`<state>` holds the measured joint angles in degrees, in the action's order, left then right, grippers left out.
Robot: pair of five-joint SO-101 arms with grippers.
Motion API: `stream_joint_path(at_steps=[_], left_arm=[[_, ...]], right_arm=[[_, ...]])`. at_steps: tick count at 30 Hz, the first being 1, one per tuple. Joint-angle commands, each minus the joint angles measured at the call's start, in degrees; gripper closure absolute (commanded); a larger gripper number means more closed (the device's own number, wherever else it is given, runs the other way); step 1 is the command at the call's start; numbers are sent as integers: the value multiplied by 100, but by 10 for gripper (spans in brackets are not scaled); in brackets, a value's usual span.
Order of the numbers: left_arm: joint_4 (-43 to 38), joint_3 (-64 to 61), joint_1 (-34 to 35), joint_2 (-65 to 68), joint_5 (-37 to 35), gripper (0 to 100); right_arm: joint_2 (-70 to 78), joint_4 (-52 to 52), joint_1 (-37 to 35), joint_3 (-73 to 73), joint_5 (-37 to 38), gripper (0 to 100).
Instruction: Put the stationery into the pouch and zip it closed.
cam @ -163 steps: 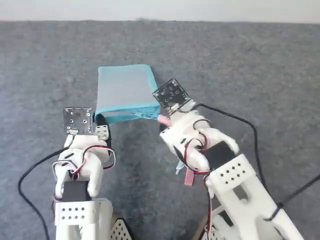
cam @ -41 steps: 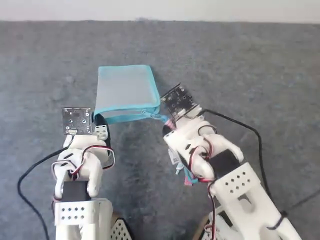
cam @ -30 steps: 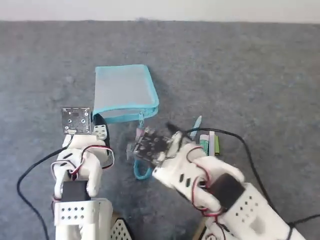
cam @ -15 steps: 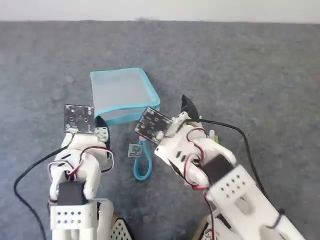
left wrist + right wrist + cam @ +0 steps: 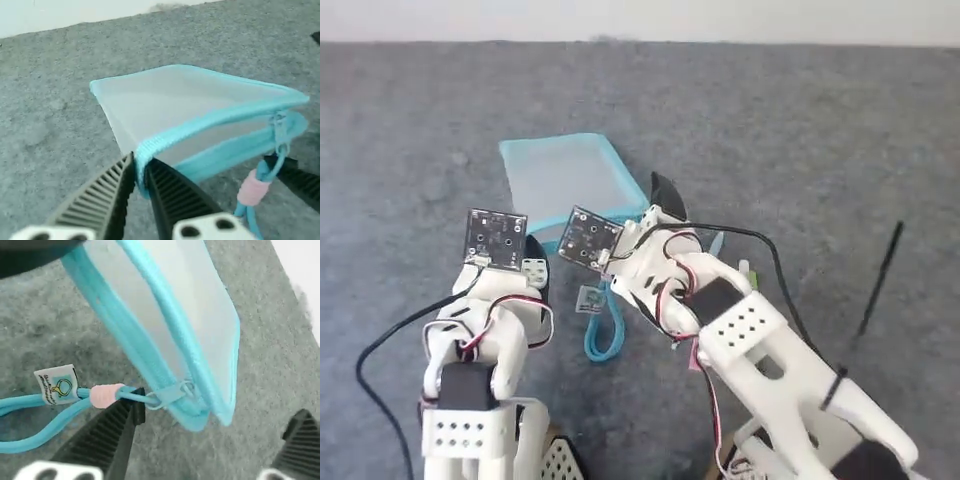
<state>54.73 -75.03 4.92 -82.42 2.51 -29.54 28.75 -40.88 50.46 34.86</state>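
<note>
pouch (image 5: 565, 175) is held up off the grey desk (image 5: 800, 120) at its zip edge and looks empty through the mesh. left tool (image 5: 140, 169) is clamped tight on the corner where the zip line ends, pinning it. right tool (image 5: 217, 412) is spread wide and grips nothing. one jaw sits against the cord (image 5: 127, 393), between the pink bead (image 5: 103, 395) and the zip pull (image 5: 170, 394). the other jaw is well off past the pouch corner. the pull sits at the corner away from the left tool. a wide gap shows along the teeth, so i read the zip as open, not certain. stationery (image 5: 715, 243), a teal pen and a green bit (image 5: 750, 277), lies on the desk under the right arm, outside the pouch.

step in hand, my read: grab the pull and run the zip fully open so the stationery can go in.

- centre the pull between the jaws first, it is hard by one jaw now.
- close on the pull or on the cord at the bead, not the loose loop, or slack eats the stroke.
- drag low and straight along the zip line, since lifting would twist the pouch.
- left tool should stay firm.
- risk: the anchor is at the end the slider runs away from, but the mesh may still bunch and jam. go slow, and re-grip if it wrinkles.
</note>
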Motion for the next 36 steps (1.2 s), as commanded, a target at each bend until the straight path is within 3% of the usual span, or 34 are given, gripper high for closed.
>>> stream_joint_path(at_steps=[1, 7, 16, 24, 32, 36], left_arm=[[18, 303, -35, -123, 70, 988], [18, 303, -35, -123, 70, 988], [18, 295, -35, -123, 70, 988], [9, 295, -35, -123, 44, 988], [-88, 198, -70, -123, -149, 988], [-97, 224, -70, -123, -158, 988]], right_arm=[[136, -426, 66, -369, 62, 701], [259, -523, 75, -352, 53, 989], [171, 154, 101, -510, 62, 992], [-549, 541, 259, -387, 44, 989], [-1807, 1736, 488, -334, -396, 989], [-2220, 1692, 400, -79, -396, 989]])
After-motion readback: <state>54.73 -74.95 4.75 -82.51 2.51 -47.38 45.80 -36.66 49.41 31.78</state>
